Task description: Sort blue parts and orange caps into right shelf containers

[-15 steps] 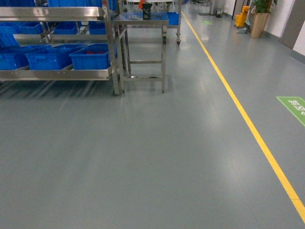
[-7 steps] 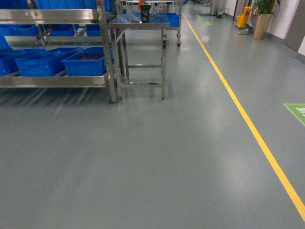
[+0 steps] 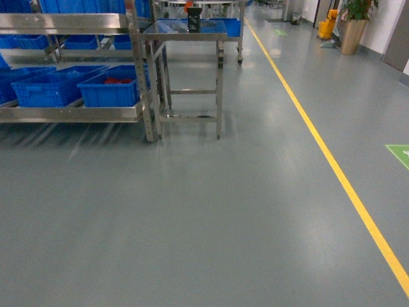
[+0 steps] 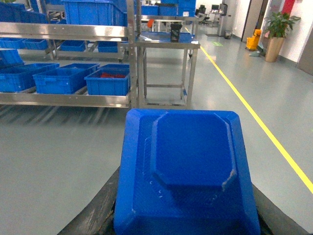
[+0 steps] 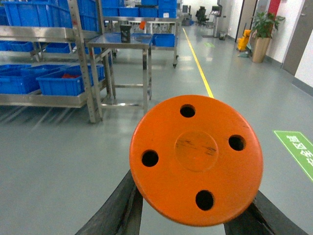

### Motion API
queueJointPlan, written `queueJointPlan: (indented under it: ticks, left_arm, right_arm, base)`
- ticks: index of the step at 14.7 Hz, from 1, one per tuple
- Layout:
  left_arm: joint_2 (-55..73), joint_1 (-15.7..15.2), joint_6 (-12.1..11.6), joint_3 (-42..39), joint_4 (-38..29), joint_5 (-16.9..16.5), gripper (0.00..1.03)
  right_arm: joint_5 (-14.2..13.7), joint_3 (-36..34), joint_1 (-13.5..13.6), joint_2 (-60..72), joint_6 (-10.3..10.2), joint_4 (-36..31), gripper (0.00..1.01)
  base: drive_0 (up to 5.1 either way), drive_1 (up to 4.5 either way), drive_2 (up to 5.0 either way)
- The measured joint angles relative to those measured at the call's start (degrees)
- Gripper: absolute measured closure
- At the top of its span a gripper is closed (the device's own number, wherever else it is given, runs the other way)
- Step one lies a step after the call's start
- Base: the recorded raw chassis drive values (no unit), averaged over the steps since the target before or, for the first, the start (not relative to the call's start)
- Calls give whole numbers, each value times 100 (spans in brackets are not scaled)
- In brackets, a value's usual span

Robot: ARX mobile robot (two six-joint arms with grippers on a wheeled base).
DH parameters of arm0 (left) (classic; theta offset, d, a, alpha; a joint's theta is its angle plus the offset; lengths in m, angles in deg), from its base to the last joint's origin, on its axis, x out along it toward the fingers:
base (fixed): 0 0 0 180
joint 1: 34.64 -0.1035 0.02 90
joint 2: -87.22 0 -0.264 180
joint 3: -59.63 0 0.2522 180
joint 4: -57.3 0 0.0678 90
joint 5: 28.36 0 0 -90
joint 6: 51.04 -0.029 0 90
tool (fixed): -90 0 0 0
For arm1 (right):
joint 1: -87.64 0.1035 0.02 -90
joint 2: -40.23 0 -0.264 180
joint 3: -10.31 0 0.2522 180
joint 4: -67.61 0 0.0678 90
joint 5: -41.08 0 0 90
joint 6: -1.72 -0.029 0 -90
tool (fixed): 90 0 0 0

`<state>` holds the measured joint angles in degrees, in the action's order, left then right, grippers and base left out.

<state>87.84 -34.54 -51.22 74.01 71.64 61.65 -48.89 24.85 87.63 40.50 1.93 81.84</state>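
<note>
- Left gripper [image 4: 186,215]: visible only in the left wrist view, at the near edge; its dark fingers [image 4: 98,210] flank a blue part [image 4: 188,166]; jaws grasping the blue part, which fills the near centre of that view.
- Blue part: a moulded plastic piece with bevelled corners and a raised octagonal centre panel; a small pale scuff shows on the panel's right near corner.
- Right gripper [image 5: 195,210]: visible only in the right wrist view, at the near edge; jaws clamped on an orange cap [image 5: 195,159], one dark finger on each side of its lower rim.
- Orange cap: a round disc facing the camera, with four through-holes spaced around a shallow circular centre boss.
- Head view: neither gripper nor arm appears; the grey floor [image 3: 204,217] fills the near field.
- Left shelf containers [image 3: 110,89]: blue crates standing side by side on the low tier of a steel shelf rack [image 3: 77,114] at far left; the rightmost crate holds red items; more blue crates sit on the tiers above.
- Steel table [image 3: 186,32]: just beside the rack on its right, carrying a dark upright object [image 3: 193,22]; what that object is cannot be determined.
- Yellow floor line [image 3: 332,166]: runs from far centre to near right.
- Potted plant [image 3: 354,25]: far right, against the wall; a yellow mop bucket [image 3: 326,25] stands to its left.
- Green floor marking [image 3: 401,153]: at the right edge.
</note>
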Motion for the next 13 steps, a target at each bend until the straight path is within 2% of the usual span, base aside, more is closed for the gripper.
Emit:
queueJointPlan:
  ticks: [13]
  left_arm:
    - [0,2,0,0,-7,0,60]
  right_arm:
    - [0,0,0,0,0,-13,61]
  base:
    - [0,434,-433]
